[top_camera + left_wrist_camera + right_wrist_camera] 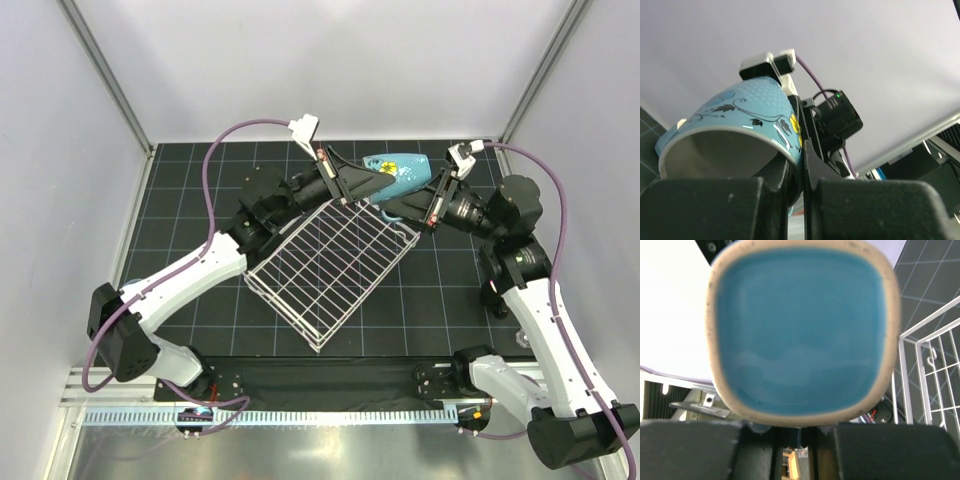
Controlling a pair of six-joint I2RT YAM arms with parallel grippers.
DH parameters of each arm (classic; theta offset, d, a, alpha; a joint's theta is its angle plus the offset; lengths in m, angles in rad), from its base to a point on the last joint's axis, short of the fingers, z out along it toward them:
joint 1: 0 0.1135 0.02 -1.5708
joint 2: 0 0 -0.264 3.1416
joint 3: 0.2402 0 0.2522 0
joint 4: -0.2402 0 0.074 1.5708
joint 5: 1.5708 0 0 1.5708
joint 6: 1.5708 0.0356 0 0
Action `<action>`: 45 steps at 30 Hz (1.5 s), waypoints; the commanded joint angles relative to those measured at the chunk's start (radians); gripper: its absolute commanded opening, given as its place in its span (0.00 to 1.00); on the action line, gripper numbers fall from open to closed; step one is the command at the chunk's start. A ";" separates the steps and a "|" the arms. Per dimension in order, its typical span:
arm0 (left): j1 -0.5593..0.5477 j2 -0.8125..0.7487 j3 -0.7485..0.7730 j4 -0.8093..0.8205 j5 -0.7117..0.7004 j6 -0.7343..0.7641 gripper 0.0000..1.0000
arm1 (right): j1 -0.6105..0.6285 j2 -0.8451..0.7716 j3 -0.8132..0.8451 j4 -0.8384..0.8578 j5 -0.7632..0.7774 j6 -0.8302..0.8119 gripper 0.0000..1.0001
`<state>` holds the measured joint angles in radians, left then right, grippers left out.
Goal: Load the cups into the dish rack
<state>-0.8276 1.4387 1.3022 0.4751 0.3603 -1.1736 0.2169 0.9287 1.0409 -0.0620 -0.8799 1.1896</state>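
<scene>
We see the left gripper (369,187) clamped on the rim of the light blue floral cup (398,171), over the dish rack (330,263) — whether the right gripper (401,208) grips, we cannot tell.

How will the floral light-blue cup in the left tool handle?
Likely rigid and breakable: the floral cup looks glazed ceramic with a thick rim. Its glossy glaze may be slippery where the left tool pinches the rim. Held tilted by one wall, it could pivot.
</scene>
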 commanded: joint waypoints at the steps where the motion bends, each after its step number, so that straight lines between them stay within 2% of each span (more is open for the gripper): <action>1: -0.019 -0.072 -0.007 0.138 0.000 -0.026 0.00 | 0.004 -0.011 -0.009 0.021 0.012 -0.019 0.10; 2: -0.019 -0.072 -0.012 0.138 0.000 -0.029 0.00 | 0.004 -0.011 -0.008 0.021 0.015 -0.022 0.05; 4: -0.019 -0.077 -0.026 0.120 -0.020 -0.044 0.02 | 0.006 -0.011 -0.010 0.011 0.015 -0.039 0.04; 5: -0.019 -0.090 -0.043 0.099 -0.033 -0.053 0.07 | 0.006 -0.010 -0.010 0.007 0.015 -0.047 0.04; 6: -0.019 -0.098 -0.056 0.070 -0.059 -0.057 0.15 | 0.007 -0.010 -0.010 -0.004 0.015 -0.056 0.04; 7: -0.019 -0.110 -0.070 0.062 -0.075 -0.055 0.30 | 0.009 -0.008 -0.010 -0.012 0.018 -0.085 0.04; 9: -0.021 -0.152 -0.122 0.047 -0.121 -0.048 0.37 | 0.012 -0.005 0.010 -0.098 0.041 -0.134 0.04; 10: -0.021 -0.165 -0.135 0.001 -0.136 -0.041 0.46 | 0.013 0.004 0.019 -0.123 0.045 -0.160 0.04; 13: -0.019 -0.230 -0.179 -0.078 -0.194 -0.002 0.58 | 0.016 0.018 0.053 -0.223 0.071 -0.248 0.04; 16: -0.021 -0.319 -0.205 -0.241 -0.289 0.055 0.62 | 0.033 0.042 0.071 -0.289 0.093 -0.327 0.04; 17: -0.019 -0.342 -0.204 -0.379 -0.323 0.074 0.62 | 0.038 0.073 0.082 -0.321 0.104 -0.390 0.04; 18: -0.019 -0.391 -0.196 -0.445 -0.361 0.092 0.63 | 0.059 0.091 0.094 -0.397 0.123 -0.436 0.04; 23: -0.019 -0.503 -0.136 -0.960 -0.694 0.155 0.64 | 0.169 0.241 0.235 -0.625 0.373 -0.694 0.04; 24: -0.019 -0.517 -0.126 -1.008 -0.725 0.158 0.64 | 0.186 0.266 0.252 -0.669 0.406 -0.747 0.04; 27: -0.019 -0.572 -0.103 -1.124 -0.808 0.157 0.64 | 0.258 0.336 0.303 -0.713 0.542 -0.829 0.04; 33: -0.018 -0.687 -0.115 -1.234 -0.879 0.098 0.64 | 0.412 0.471 0.364 -0.720 0.743 -0.936 0.04; 39: -0.018 -0.773 -0.101 -1.342 -0.920 0.052 0.64 | 0.591 0.631 0.447 -0.717 0.867 -1.009 0.04; 45: -0.018 -0.840 -0.130 -1.363 -0.942 0.011 0.64 | 0.680 0.791 0.539 -0.691 0.875 -1.036 0.04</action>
<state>-0.8440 0.6113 1.1702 -0.8520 -0.5255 -1.1252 0.8753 1.6894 1.4857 -0.8242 -0.0528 0.1997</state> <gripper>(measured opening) 0.636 0.198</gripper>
